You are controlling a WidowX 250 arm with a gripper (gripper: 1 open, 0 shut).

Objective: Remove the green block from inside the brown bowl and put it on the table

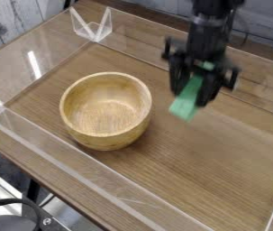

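The green block (188,101) hangs tilted in the air to the right of the brown bowl (106,110), lifted off the table (211,171). My gripper (199,87) points straight down from above and is shut on the block's upper part, with the lower end sticking out below the fingers. The bowl stands upright at centre left and nothing shows inside it. The gripper and block are slightly blurred.
Low clear acrylic walls (67,171) run around the table's edges. A clear acrylic corner piece (93,25) stands at the back left. The arm's dark cabling rises behind the gripper at the top right.
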